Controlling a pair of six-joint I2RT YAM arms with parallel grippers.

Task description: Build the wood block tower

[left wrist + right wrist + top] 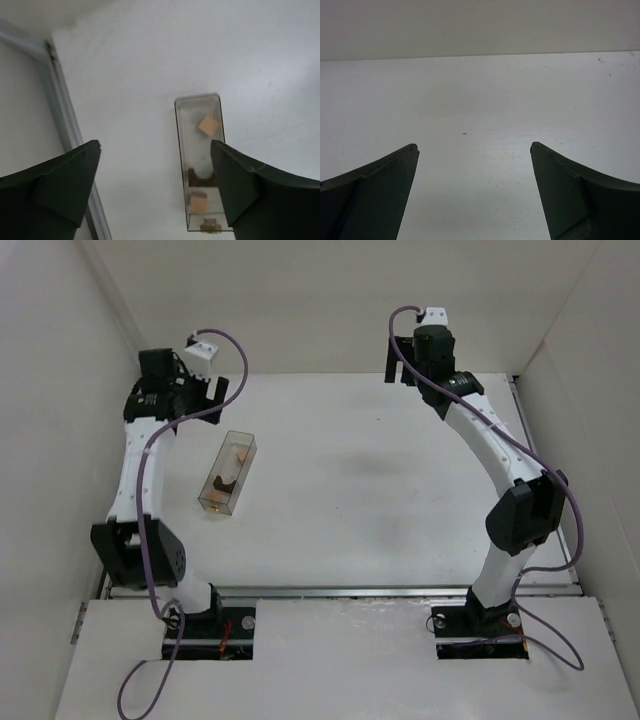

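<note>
The wood blocks lie inside a clear plastic box (228, 472) on the left of the table. In the left wrist view the box (181, 150) holds a tan cube (208, 125), a dark brown arched piece (202, 178), a second tan cube (197, 202) and a small brownish piece (211, 226) at its near end. No tower is in view. My left gripper (208, 398) (155, 145) is open and empty, raised behind and left of the box. My right gripper (397, 368) (474, 146) is open and empty, at the back of the table over bare surface.
White walls enclose the table on the left, back and right. A metal rail (65, 125) runs along the left edge beside the left gripper. The back wall (480, 25) is close ahead of the right gripper.
</note>
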